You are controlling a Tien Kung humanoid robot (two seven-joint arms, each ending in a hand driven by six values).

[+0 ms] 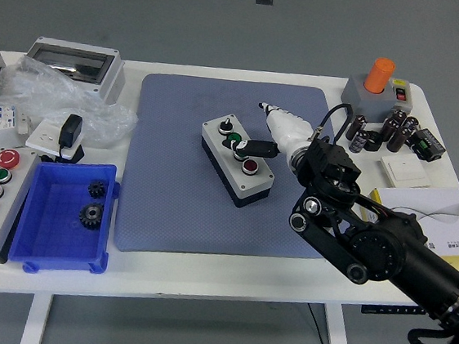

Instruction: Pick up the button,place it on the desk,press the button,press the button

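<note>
The button box (pixel 237 160) was found resting on the blue mat (pixel 168 207) at the middle of the table (pixel 201 288), so placement was judged complete and a pressing step was judged to be in hand. The right robot hand (pixel 267 139) was reached in from the lower right and was held over the box's top face; one dark finger (pixel 258 149) was extended toward the green button (pixel 238 145), and a white finger (pixel 280 121) was pointed up and left, clear of the box. Nothing was gripped; the remaining fingers were hidden behind the wrist, and contact with the green button could not be confirmed. For a clean press, it was judged that force should be applied straight down through the button's centre, with only one fingertip engaged, so that the box would not be tipped or slid on the mat and the neighbouring red button (pixel 251 166) and black knob (pixel 226 125) would not be struck. The finger should then be lifted fully before the second press. The box's long axis was laid diagonally, from upper left to lower right, with the knob end turned toward the far left and the red-button end toward the near right. The left robot hand was not seen.
</note>
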